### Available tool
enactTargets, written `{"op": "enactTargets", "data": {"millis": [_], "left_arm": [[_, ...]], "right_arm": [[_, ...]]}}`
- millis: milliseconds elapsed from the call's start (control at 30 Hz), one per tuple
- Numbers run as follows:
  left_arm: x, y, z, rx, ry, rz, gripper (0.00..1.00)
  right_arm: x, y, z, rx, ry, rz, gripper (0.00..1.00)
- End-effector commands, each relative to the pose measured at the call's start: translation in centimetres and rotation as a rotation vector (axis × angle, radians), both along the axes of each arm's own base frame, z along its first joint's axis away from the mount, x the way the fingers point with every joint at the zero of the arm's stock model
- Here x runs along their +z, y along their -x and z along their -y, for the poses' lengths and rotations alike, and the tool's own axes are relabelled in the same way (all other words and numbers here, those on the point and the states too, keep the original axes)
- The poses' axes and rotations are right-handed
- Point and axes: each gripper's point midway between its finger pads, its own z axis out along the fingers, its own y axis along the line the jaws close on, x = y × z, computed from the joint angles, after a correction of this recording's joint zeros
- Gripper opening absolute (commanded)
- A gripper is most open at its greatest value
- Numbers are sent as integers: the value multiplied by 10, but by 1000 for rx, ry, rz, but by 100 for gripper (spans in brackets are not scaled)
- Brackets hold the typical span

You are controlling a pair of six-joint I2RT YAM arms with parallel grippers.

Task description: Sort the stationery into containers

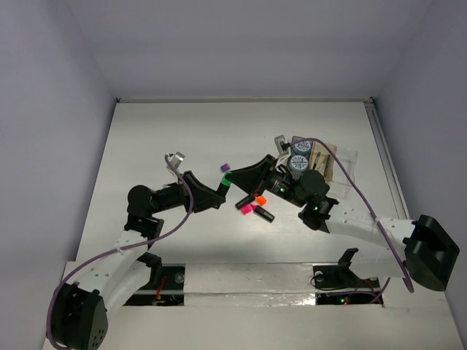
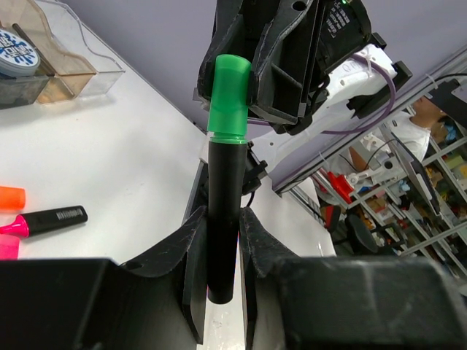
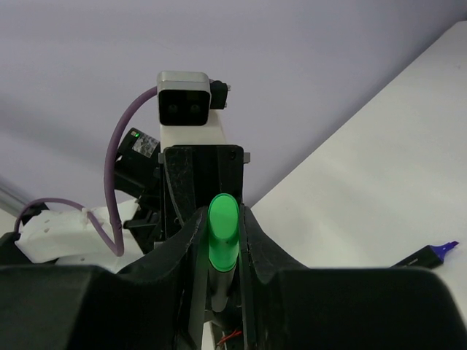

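1. The green-capped highlighter (image 2: 223, 182) is held in the air above the middle of the counter (image 1: 182, 131), not lying on it.
2. The jaws of the left gripper (image 2: 222, 222) are closed on its black body, near the lower end, and the pen stands straight between them.
3. The jaws of the right gripper (image 3: 221, 230) stand narrow, one on each side of the green cap (image 3: 222, 222). Whether they already press on it, the pictures do not show.
4. The pen looks light and stiff, with a smooth, round plastic body, so it may turn or slip in a weak grip.
5. The body is the safer place to hold. The cap is probably only pushed on and could come off if pulled.
6. The clear box (image 1: 343, 157) waits near the far right corner of the counter.
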Motion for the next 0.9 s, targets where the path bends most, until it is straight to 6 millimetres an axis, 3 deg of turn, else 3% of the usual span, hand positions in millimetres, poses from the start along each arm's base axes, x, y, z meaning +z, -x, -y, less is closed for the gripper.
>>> {"op": "enactTargets", "data": {"millis": [0, 367, 867], "left_arm": [[117, -44, -31, 327, 269, 263, 0], [118, -50, -29, 320, 265, 261, 0], [126, -62, -42, 370, 242, 291, 0]], "right_arm": [[-120, 127, -8, 544, 373, -191, 0], [-151, 148, -22, 607, 428, -253, 0], [-194, 180, -10, 658, 527, -330, 0]]}}
